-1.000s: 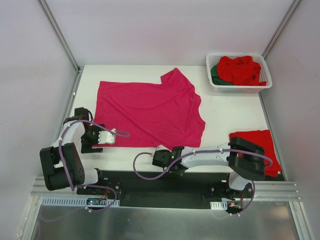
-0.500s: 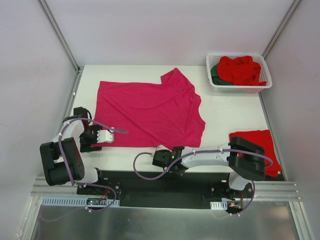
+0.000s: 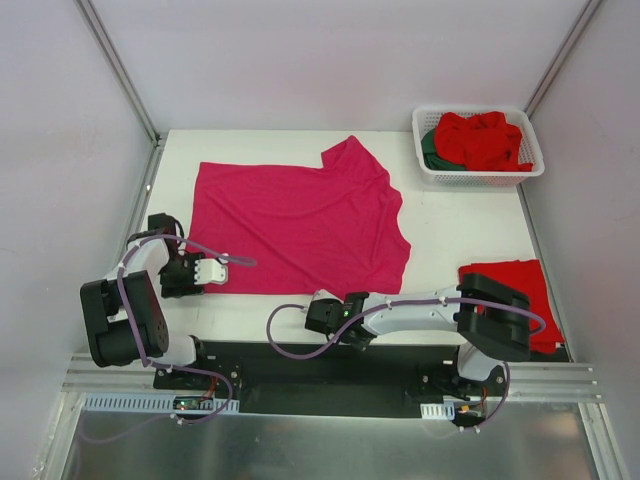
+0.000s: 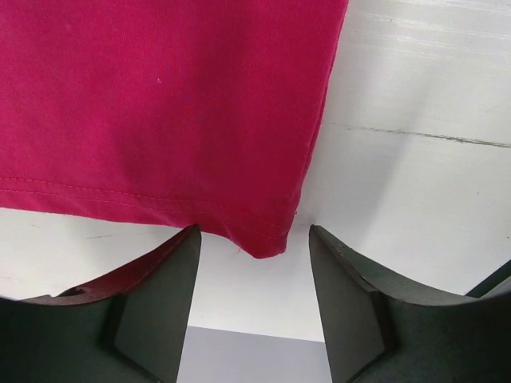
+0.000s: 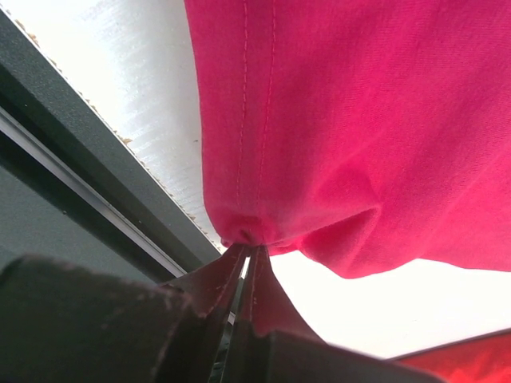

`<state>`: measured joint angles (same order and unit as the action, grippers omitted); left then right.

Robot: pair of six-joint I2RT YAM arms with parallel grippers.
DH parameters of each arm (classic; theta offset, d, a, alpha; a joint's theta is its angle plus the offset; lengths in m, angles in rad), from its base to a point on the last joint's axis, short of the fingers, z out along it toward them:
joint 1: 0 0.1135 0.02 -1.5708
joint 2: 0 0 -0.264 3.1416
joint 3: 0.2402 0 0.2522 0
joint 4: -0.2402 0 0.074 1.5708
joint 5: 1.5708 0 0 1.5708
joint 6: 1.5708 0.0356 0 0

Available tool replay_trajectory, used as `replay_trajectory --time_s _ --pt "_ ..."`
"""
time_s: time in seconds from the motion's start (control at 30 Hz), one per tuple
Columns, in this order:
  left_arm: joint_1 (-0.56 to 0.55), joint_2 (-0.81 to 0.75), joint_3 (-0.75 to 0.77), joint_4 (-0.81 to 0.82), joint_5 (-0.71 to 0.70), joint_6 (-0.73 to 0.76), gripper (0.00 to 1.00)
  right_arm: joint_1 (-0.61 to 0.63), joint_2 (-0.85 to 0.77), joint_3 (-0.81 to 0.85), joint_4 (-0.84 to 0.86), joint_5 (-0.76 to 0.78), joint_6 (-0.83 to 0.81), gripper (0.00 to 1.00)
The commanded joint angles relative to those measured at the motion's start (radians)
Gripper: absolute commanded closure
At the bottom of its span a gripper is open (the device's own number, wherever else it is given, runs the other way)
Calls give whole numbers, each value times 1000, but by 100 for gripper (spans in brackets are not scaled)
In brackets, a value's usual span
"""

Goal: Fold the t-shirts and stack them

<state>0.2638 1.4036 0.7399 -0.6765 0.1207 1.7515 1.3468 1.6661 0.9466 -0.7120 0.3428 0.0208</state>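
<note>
A magenta-pink t-shirt (image 3: pixel 300 215) lies spread flat in the middle of the white table. My left gripper (image 3: pixel 213 269) is at the shirt's near left corner. In the left wrist view that gripper (image 4: pixel 254 239) is open, and the corner of the pink cloth (image 4: pixel 160 104) hangs right between its fingertips (image 4: pixel 156 295). My right gripper (image 3: pixel 320 300) reaches across to the near hem. In the right wrist view it (image 5: pixel 246 254) is shut on a bunched bit of that hem (image 5: pixel 359 120). A bright red t-shirt (image 3: pixel 535 285) lies at the near right, partly under the right arm.
A white slotted basket (image 3: pixel 478 178) stands at the back right, holding crumpled red cloth (image 3: pixel 485 140) and some dark green cloth (image 3: pixel 430 150). The black base plate (image 3: pixel 330 375) runs along the near edge. Walls with metal posts close in both sides.
The left gripper's jaws have narrowed around the shirt's corner, and the gripper has shifted slightly up and left. The right arm and the shirt have not moved.
</note>
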Motion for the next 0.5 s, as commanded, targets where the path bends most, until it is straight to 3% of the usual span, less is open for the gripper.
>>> replay_trajectory --time_s 0.0,0.47 --pt "9 3 -4 -20 5 22 44 -6 -12 -14 -17 -19 -4 98" --pt "0 8 -50 -20 -19 43 57 -8 -8 -14 -15 -24 -7 98"
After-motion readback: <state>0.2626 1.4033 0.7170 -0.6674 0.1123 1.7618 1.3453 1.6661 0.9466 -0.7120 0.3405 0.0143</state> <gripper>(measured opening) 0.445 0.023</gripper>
